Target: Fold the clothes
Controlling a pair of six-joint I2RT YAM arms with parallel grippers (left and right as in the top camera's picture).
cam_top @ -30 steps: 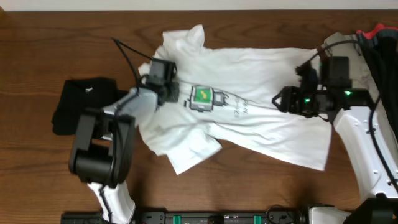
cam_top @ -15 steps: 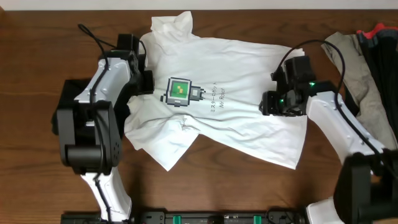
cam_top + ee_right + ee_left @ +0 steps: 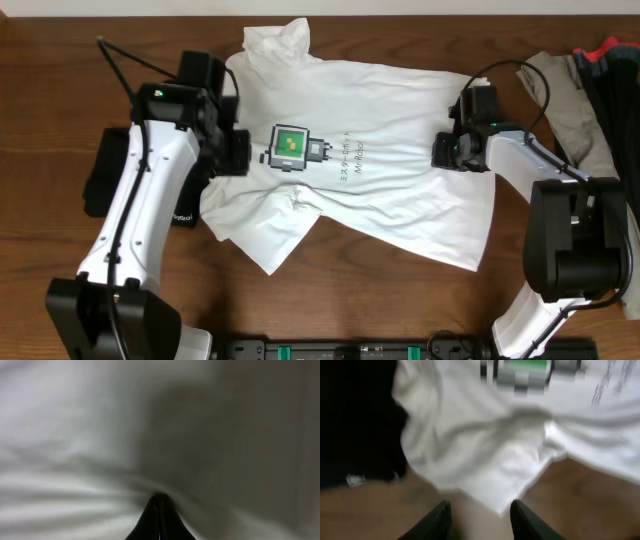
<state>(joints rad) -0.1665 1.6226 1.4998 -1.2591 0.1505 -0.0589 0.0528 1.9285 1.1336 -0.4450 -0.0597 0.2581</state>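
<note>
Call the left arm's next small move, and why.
Probably ease the left end effector forward and close it on the loose corner of the white T-shirt. Its fingers stand open with that corner just ahead of the gap and nothing held, while the right end effector is shut on the shirt's other end.

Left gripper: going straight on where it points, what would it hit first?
Likely the T-shirt, its rumpled edge lying right ahead of the open left gripper; the blur leaves depth unsure.

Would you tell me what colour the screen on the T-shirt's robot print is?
Green, on the robot print of the white T-shirt; clearest in the overhead view.
</note>
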